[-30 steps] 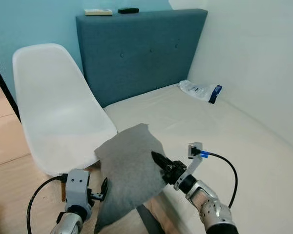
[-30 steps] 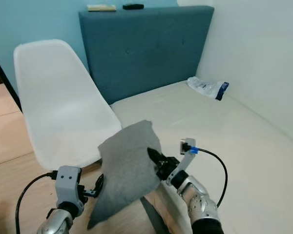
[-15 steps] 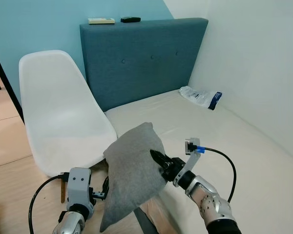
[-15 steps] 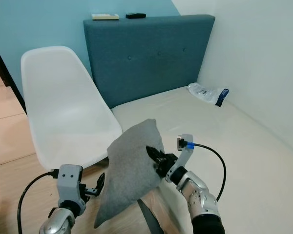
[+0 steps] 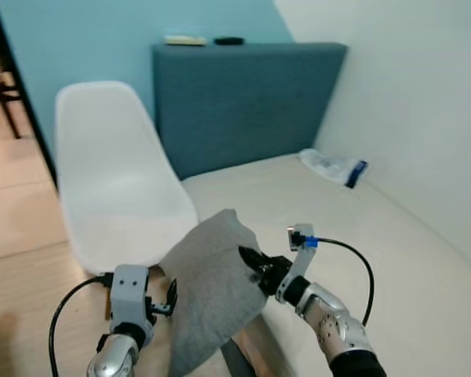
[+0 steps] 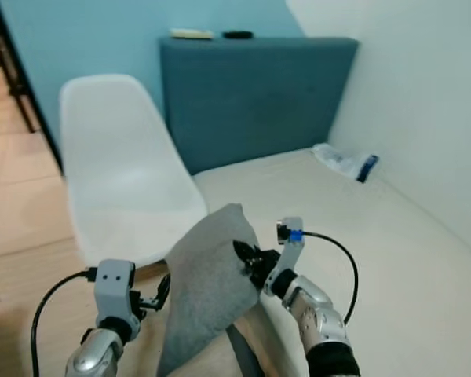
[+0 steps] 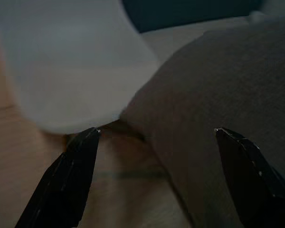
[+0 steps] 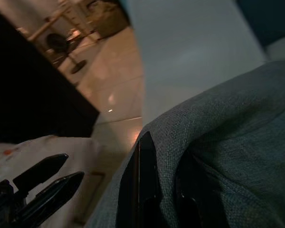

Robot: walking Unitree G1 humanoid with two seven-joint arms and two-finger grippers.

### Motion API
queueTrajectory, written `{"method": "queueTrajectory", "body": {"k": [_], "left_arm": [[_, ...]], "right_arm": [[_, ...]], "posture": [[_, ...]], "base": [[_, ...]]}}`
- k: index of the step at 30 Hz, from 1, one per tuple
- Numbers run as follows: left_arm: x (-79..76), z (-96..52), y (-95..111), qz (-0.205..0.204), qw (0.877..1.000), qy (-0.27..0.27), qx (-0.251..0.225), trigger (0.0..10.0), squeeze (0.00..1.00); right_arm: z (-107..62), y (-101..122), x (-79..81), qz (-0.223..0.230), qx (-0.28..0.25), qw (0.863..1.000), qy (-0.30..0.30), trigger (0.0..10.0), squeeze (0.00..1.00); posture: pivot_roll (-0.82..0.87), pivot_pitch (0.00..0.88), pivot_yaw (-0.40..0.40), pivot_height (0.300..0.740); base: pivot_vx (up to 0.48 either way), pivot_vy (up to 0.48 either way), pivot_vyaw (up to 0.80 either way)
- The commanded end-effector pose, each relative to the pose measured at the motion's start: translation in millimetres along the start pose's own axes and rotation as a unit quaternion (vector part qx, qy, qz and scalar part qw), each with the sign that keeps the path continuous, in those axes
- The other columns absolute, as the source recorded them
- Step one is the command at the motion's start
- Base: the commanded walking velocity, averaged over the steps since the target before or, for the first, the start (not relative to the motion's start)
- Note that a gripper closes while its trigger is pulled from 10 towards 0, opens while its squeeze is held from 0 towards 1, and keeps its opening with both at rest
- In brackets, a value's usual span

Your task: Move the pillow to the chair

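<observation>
The grey pillow (image 5: 212, 287) hangs in the air in front of me, at the bed's near corner. My right gripper (image 5: 253, 263) is shut on its right edge, and its black fingers (image 8: 141, 185) pinch the grey fabric in the right wrist view. Low at the pillow's left side, my left gripper (image 5: 171, 298) stands open, its fingers (image 7: 71, 175) spread wide with the pillow (image 7: 218, 123) just ahead of them. The white shell chair (image 5: 118, 184) stands to the left of the bed, behind the pillow, with a bare seat.
A blue upholstered headboard (image 5: 243, 98) backs the cream mattress (image 5: 337, 228), with two small objects on its top. A plastic packet (image 5: 334, 166) lies by the white wall on the right. Wooden floor (image 5: 23, 275) spreads to the left.
The view has shifted, so the chair and bed sit further right in the picture. The pillow stays held by the right gripper and has kept nearly the same shape.
</observation>
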State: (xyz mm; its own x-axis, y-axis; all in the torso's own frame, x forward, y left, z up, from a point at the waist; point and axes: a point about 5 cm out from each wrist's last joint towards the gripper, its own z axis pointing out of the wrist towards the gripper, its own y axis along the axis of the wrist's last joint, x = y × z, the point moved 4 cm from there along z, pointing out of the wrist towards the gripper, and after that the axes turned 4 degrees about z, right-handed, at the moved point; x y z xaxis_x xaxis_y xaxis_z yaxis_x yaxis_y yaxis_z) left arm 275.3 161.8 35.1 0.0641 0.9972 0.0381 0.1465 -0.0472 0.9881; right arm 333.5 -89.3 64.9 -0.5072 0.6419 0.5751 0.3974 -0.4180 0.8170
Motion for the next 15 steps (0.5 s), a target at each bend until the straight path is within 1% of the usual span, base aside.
{"method": "queueTrajectory", "body": {"k": [1,8,12,15], "left_arm": [[-2.6,-0.1,-3.0,0.003,1.0,-0.003,0.008,10.0,0.0],[-5.4,2.1,-1.3,0.005,1.0,-0.014,0.004,10.0,0.0],[-6.6,3.2,0.7,0.006,1.0,-0.017,0.0,10.0,0.0],[-7.3,2.8,1.0,0.006,1.0,-0.019,-0.001,10.0,0.0]], "right_arm": [[4.1,19.8,4.6,-0.023,-0.037,0.999,0.014,10.0,0.0],[3.6,22.1,1.9,-0.024,-0.047,0.999,0.007,10.0,0.0],[4.5,24.5,-2.9,-0.029,-0.054,0.998,-0.013,10.0,0.0],[4.0,27.0,-4.9,-0.029,-0.063,0.997,-0.019,10.0,0.0]], "posture": [[0.15,0.001,-0.119,0.74],[0.14,0.0,-0.114,0.74],[0.14,0.0,-0.111,0.74],[0.14,0.0,-0.109,0.74]], "base": [[0.0,0.0,0.76],[0.0,0.0,0.74],[0.0,0.0,0.0],[0.269,0.0,0.0]]}}
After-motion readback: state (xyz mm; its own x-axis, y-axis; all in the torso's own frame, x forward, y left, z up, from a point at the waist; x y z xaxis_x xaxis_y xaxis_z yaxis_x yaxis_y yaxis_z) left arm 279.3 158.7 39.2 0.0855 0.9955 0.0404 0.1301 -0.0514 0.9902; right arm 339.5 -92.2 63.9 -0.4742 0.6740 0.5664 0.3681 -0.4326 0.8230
